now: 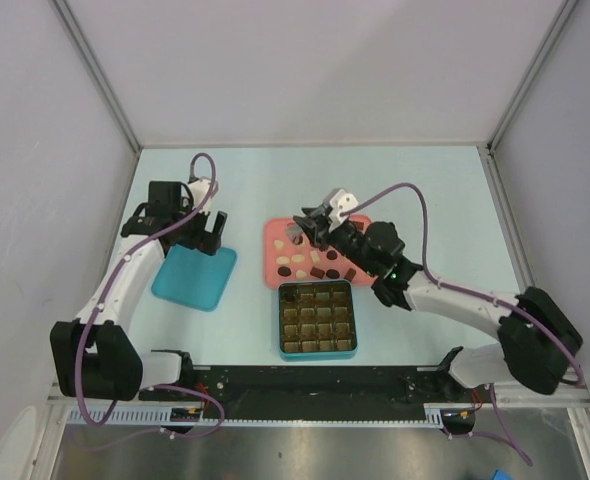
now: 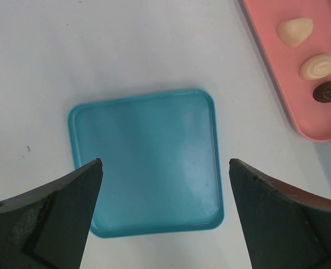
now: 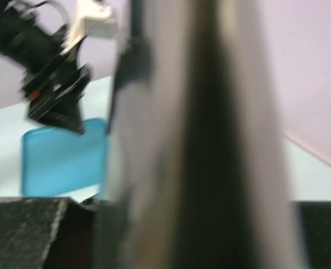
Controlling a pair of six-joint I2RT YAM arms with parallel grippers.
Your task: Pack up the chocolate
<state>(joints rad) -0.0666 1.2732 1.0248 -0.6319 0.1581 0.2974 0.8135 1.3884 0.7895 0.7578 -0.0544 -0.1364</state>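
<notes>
Several small chocolates (image 1: 287, 270), dark brown and cream, lie on the pink tray (image 1: 275, 236). In the left wrist view four cream pieces (image 2: 318, 66) and a dark leaf-shaped one (image 2: 329, 91) show on the tray's corner (image 2: 300, 112). The teal box (image 1: 317, 352) with gold-brown grid compartments stands just in front of the tray. My right gripper (image 1: 306, 228) hovers over the tray's far left part. In its wrist view a blurred pale and dark shape (image 3: 199, 140) fills the middle and hides the jaws. My left gripper (image 2: 165, 162) hangs open above the flat teal lid (image 2: 146, 162).
The teal lid (image 1: 193, 278) lies on the table left of the tray, under the left arm. Pale walls close in the table on three sides. A black rail (image 1: 305, 400) with the arm bases runs along the near edge.
</notes>
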